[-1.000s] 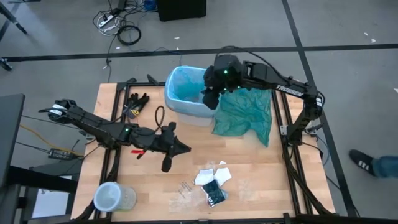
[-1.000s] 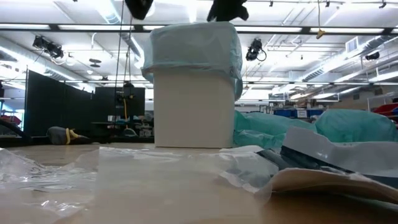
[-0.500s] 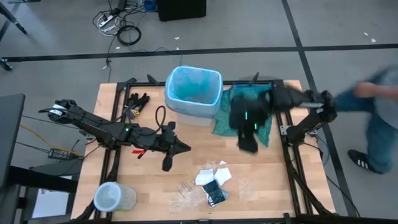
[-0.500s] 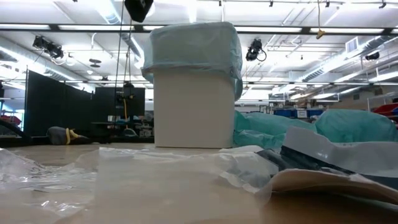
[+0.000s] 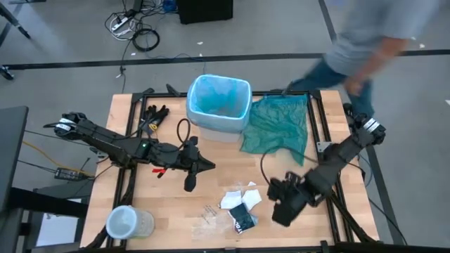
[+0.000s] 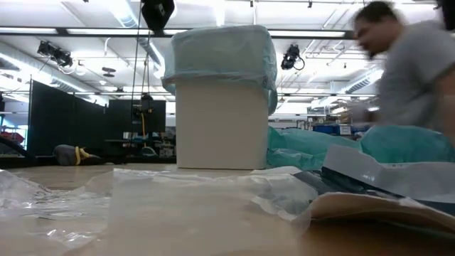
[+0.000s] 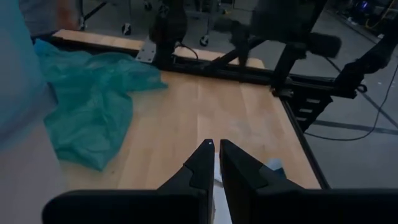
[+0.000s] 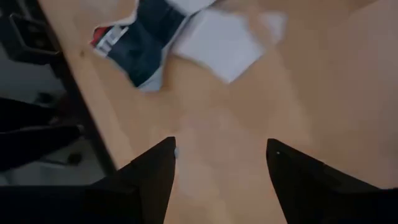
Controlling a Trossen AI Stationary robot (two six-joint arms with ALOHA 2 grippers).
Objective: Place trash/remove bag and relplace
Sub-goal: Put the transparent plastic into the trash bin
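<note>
Your right gripper (image 5: 281, 208) hangs low over the front of the counter (image 5: 169, 204), just beside the trash (image 5: 239, 204). Its jaws are spread wide and grasp nothing; the right wrist view shows bare wood between the fingers (image 8: 149, 174), with the dark wrapper (image 8: 140, 46) and white paper (image 8: 224, 43) lying just ahead. That placement reads as a set-up for picking litter: the scraps lie in one loose cluster at the front edge.

The bin (image 5: 218, 105) stands at the back of the counter, already lined with the light blue bag (image 5: 218, 98), whose edge is folded over the rim, so it is ready to receive litter. The darker teal bag (image 5: 278, 126) lies crumpled flat beside it, touching the bin's side.

Your left gripper (image 5: 191, 174) waits mid-counter, jaws nearly pressed together with nothing between them.

Change since a second ago: the right arm was then up at the bin's rim; it has swung across the teal bag to the front, its jaws widening on the way. A person (image 5: 365, 42) has come in behind the counter. Bin, bags, trash and left arm are unmoved.
</note>
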